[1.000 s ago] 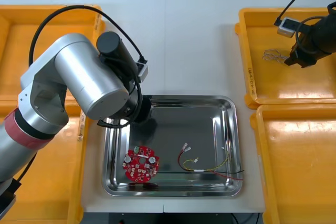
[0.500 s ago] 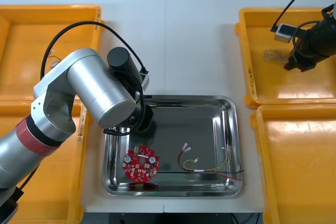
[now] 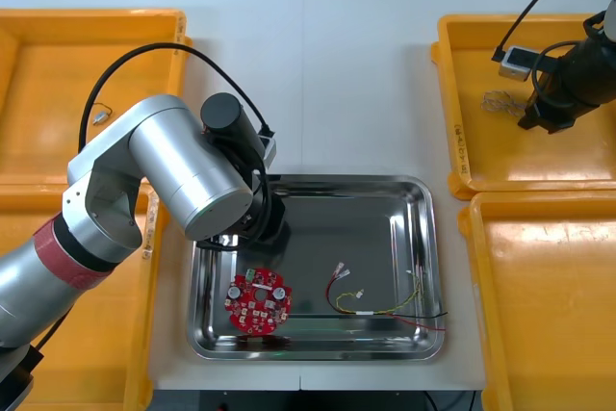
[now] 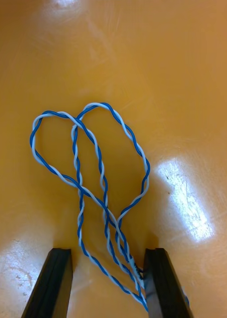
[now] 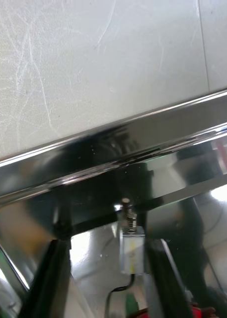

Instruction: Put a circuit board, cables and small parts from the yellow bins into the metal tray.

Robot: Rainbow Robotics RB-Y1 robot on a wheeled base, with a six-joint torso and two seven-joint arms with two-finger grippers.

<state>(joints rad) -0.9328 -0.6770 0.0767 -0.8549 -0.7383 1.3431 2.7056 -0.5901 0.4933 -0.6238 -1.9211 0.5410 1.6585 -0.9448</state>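
Note:
My left gripper [image 5: 111, 246] is open over the far left corner of the metal tray [image 3: 429, 267]. A small metal part [image 5: 131, 247] lies on the tray floor between its fingers, touching neither. In the front view the left arm hides most of that gripper [image 3: 271, 222]. A round red circuit board [image 3: 258, 302] and a red and yellow cable [image 3: 385, 301] lie in the tray. My right gripper [image 4: 106, 256] is open low in the far right yellow bin [image 3: 462, 156]. Strands of the twisted blue and white cable [image 4: 101, 164] run between its fingers, close to one finger [image 4: 160, 283]. From the front, the right gripper [image 3: 540, 118] sits beside that cable [image 3: 500, 101].
A small metal part [image 3: 99, 116] lies in the far left yellow bin [image 3: 58, 26]. The near right bin [image 3: 549, 295] and the near left bin [image 3: 144, 372] flank the tray. The left arm's bulk covers the tray's left rim.
The left arm has swung right and settled lower over the tray's far left corner. The right gripper has edged slightly left, toward the blue and white cable.

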